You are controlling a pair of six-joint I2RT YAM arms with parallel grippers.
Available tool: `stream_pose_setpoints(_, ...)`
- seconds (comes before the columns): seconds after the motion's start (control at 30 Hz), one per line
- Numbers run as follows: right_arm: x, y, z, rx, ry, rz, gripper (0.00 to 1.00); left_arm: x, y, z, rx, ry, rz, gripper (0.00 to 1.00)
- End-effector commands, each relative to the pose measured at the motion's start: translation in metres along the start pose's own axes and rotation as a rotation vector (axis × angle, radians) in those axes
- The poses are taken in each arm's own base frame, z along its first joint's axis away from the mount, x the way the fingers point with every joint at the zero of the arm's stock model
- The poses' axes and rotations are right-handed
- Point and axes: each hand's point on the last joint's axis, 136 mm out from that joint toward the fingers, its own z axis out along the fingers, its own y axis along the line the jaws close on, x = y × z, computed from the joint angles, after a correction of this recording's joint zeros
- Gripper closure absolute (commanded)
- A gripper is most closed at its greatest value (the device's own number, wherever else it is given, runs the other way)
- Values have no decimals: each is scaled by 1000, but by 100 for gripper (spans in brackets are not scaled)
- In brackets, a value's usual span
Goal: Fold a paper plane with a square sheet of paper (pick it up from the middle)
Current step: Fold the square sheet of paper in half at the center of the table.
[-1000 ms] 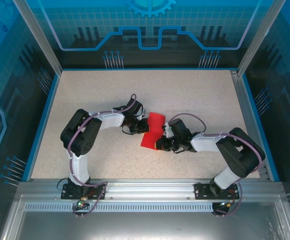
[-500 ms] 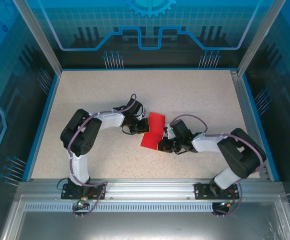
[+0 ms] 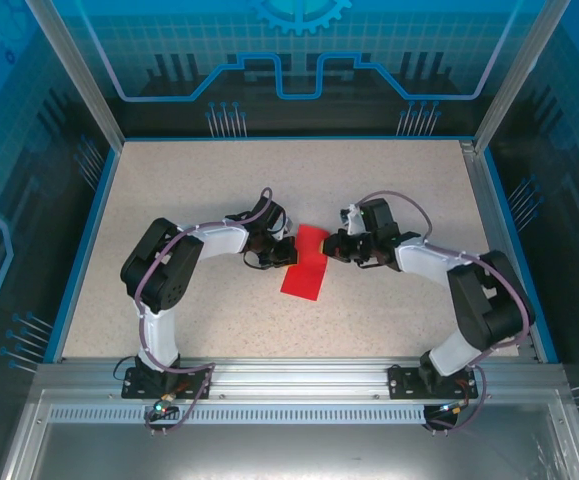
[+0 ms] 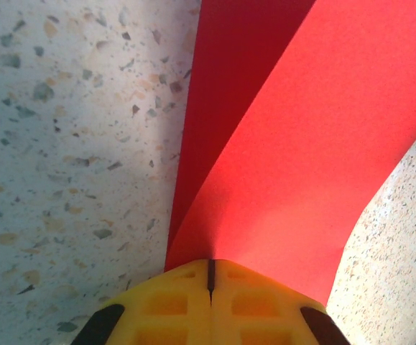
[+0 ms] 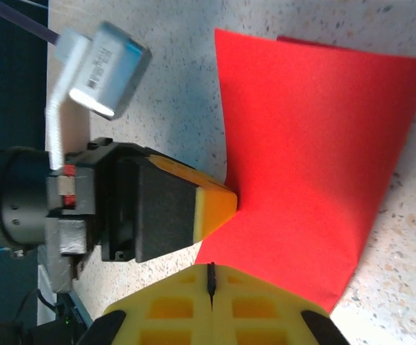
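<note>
The square sheet of paper [image 3: 305, 265] is bright red and lies folded in two layers on the speckled table [image 3: 389, 190]; its upper layer [image 4: 301, 144] bows up a little. My left gripper [image 3: 291, 251] is shut, its yellow tips [image 4: 210, 269] pressed against the sheet's left edge where the two layers meet. No paper shows in the slit between them. In the right wrist view the left gripper [image 5: 225, 203] touches that same edge of the paper [image 5: 308, 144]. My right gripper [image 3: 331, 248] is also shut and is raised above the table at the sheet's upper right edge [image 5: 210, 272], with nothing between its fingers.
A raised blue rim [image 3: 89, 240] runs round the table, with metal posts at the back corners. An aluminium rail [image 3: 299, 375] carries both arm bases at the near edge. A labelled camera sits on a white bracket of the left arm.
My right gripper has swung from the sheet's lower right corner up to its upper right edge, uncovering the lower part. The left gripper and the paper have stayed put.
</note>
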Motion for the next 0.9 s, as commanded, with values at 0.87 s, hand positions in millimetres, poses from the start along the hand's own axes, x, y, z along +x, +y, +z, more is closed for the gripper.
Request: stream_pose_setpoints(0.87,-19,-23,6,-40,18,14,96,42,42,19,-145,152,-18,100)
